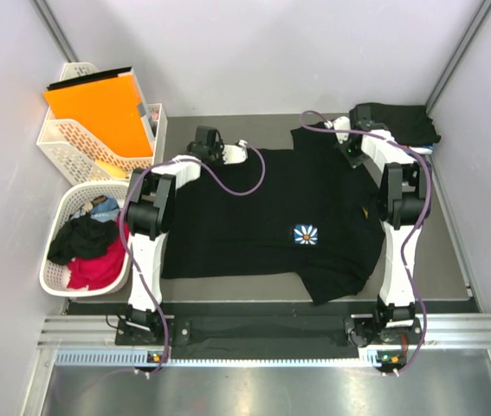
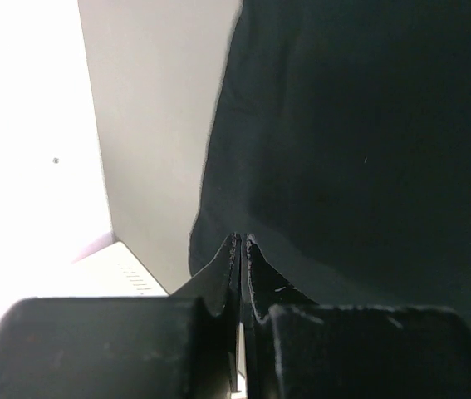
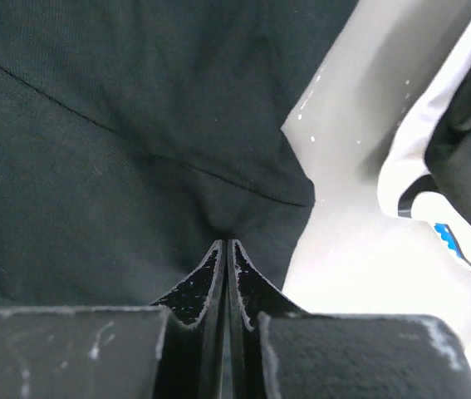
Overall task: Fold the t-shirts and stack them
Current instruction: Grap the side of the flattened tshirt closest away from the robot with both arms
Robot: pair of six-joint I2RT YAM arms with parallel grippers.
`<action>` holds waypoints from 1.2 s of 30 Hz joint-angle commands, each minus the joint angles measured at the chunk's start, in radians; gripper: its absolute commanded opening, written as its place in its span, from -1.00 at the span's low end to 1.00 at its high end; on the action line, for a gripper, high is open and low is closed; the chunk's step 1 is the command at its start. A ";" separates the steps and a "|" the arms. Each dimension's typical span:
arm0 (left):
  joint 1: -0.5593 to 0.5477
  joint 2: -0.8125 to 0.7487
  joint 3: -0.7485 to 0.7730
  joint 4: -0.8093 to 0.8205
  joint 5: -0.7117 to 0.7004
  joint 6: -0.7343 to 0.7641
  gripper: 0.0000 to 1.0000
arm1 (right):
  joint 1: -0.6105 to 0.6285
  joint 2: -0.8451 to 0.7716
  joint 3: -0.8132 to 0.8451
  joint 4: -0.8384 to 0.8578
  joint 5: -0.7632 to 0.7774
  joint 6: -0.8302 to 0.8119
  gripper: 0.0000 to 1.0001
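A black t-shirt (image 1: 262, 217) with a small white-and-blue flower print (image 1: 306, 234) lies spread flat across the table. My left gripper (image 1: 228, 154) is at its far left corner. In the left wrist view it (image 2: 242, 237) is shut, its tips pinched on the cloth edge (image 2: 318, 166). My right gripper (image 1: 349, 154) is at the shirt's far right corner. In the right wrist view it (image 3: 223, 243) is shut, and the black cloth (image 3: 135, 150) puckers into its tips. A stack of folded dark t-shirts (image 1: 397, 123) lies at the far right.
A white lattice basket (image 1: 54, 277) at the left holds black, red and blue clothes. Behind it a second white basket (image 1: 63, 139) holds an orange folder (image 1: 98, 113). A white-and-blue cloth edge (image 3: 434, 208) lies just right of my right gripper. Walls close in on both sides.
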 commanded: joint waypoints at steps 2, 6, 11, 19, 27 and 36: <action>0.036 0.013 0.113 -0.221 0.016 0.025 -1.00 | 0.019 0.021 0.057 0.019 0.009 -0.008 -1.00; 0.054 -0.007 0.114 -0.326 0.067 0.069 -1.00 | 0.022 0.025 0.063 0.014 0.012 -0.011 -1.00; 0.068 0.022 0.108 -0.328 0.047 0.100 -1.00 | 0.028 0.042 0.072 0.014 0.016 -0.011 -1.00; 0.071 0.117 0.111 -0.124 -0.103 0.134 -1.00 | 0.044 0.105 0.138 0.014 0.056 -0.046 -1.00; 0.071 0.175 0.160 -0.012 -0.145 0.162 -1.00 | 0.053 0.225 0.301 0.034 0.134 -0.124 -1.00; 0.074 0.218 0.183 0.056 -0.200 0.175 -1.00 | 0.085 0.266 0.310 0.121 0.176 -0.213 -1.00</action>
